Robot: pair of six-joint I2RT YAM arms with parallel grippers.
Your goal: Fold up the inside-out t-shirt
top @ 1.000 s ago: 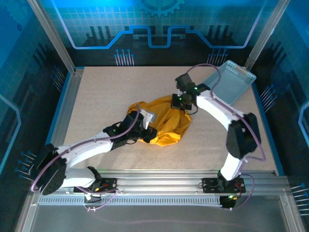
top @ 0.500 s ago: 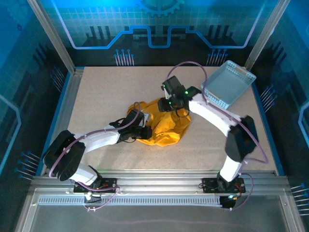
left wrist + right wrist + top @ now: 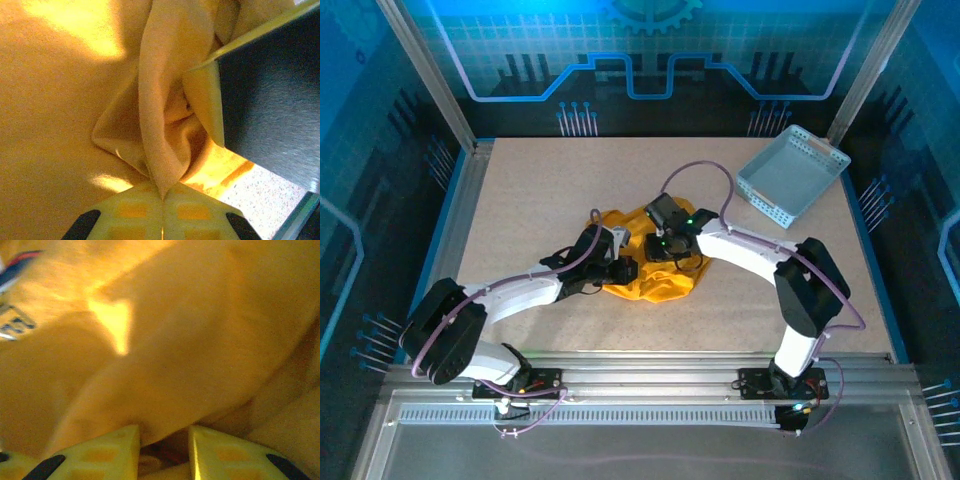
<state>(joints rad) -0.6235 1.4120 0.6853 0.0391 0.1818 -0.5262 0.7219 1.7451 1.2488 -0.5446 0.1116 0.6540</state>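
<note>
A pale speckled table (image 3: 520,200) is seen from above, and the mustard-yellow t-shirt (image 3: 670,287) is bunched in a crumpled heap near its middle. A pale blue-grey perforated basket (image 3: 790,178) is set at the far right corner, well apart from the cloth. The left gripper (image 3: 623,271) is laid against the heap's left edge; in its wrist view the fingers are pressed together on a raised fold. The right gripper (image 3: 665,245) is over the heap's middle, its fingers (image 3: 100,455) slightly apart with cloth bulging between; whether that cloth is pinched cannot be told.
</note>
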